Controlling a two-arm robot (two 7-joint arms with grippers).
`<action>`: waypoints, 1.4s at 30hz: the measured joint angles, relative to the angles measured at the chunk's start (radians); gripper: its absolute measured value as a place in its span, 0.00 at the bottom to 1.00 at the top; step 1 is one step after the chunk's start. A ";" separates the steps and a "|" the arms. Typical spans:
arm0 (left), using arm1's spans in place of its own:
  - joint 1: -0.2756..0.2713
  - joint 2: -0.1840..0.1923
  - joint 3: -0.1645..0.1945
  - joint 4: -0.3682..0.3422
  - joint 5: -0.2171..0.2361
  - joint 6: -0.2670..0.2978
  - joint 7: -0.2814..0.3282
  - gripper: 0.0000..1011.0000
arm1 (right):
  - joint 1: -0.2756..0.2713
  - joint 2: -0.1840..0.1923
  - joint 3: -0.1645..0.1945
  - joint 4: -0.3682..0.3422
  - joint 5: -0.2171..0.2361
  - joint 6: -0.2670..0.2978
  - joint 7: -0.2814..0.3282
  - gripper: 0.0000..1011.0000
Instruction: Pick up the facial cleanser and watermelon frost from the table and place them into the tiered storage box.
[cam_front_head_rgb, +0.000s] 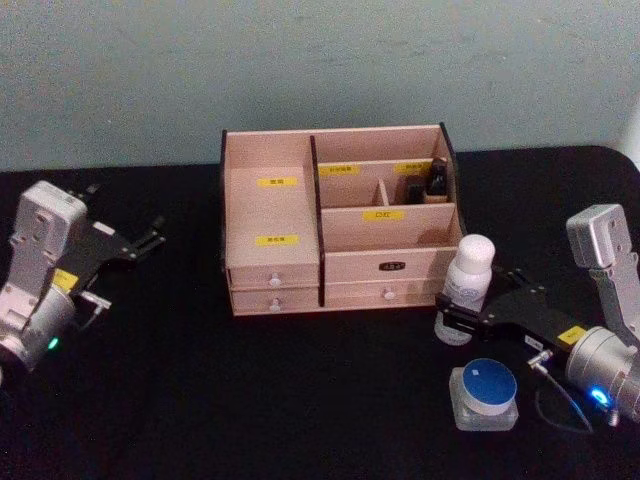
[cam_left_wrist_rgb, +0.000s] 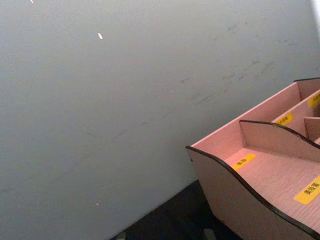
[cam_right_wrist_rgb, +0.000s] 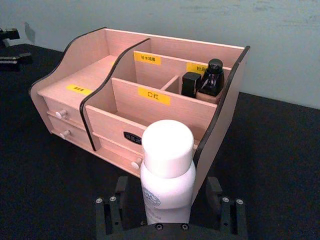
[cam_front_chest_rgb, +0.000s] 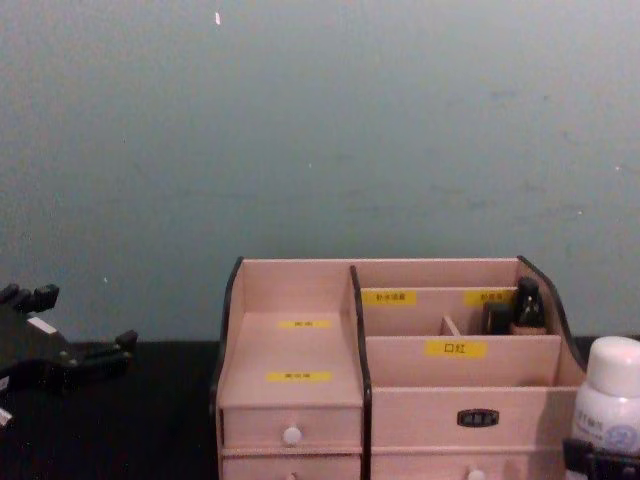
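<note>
left gripper (cam_front_head_rgb: 152, 234), fingers spread and empty, hangs over the black table (cam_front_head_rgb: 300, 400) well to the left of the wooden box (cam_front_head_rgb: 272, 212). the white bottle (cam_front_head_rgb: 470, 280) stands upright on the table just beside the box's front right corner. the right gripper (cam_front_head_rgb: 458, 322) sits low around the bottle's base, fingers apart on either side and not yet pressing, so nothing is held. the jar with a blue lid (cam_front_head_rgb: 485, 392) stands on the table in front of that gripper, near its arm.

likely faults: a grip this low on a tall bottle may let it tip as it rises. the finger nearest the box may catch the side wall on closing, since the gap looks slight. a backward swing of the arm could knock the jar.

count, left to right: two grippers; one box with five yellow labels (cam_front_head_rgb: 278, 240) and three white knobs (cam_front_head_rgb: 275, 283) in sight; two dark bottles (cam_right_wrist_rgb: 205, 82) in its rear right compartment; one white bottle; one jar.
</note>
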 joint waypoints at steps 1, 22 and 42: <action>0.000 0.000 0.000 0.000 0.000 0.000 0.000 0.99 | 0.000 0.000 0.000 0.000 0.000 0.000 0.000 0.99; 0.000 0.000 0.000 0.000 0.000 0.000 0.000 0.99 | -0.002 0.003 0.000 -0.002 0.004 -0.003 0.000 0.64; 0.000 0.000 0.000 0.000 0.000 0.000 0.000 0.99 | -0.002 0.003 0.000 -0.002 0.006 -0.003 0.000 0.59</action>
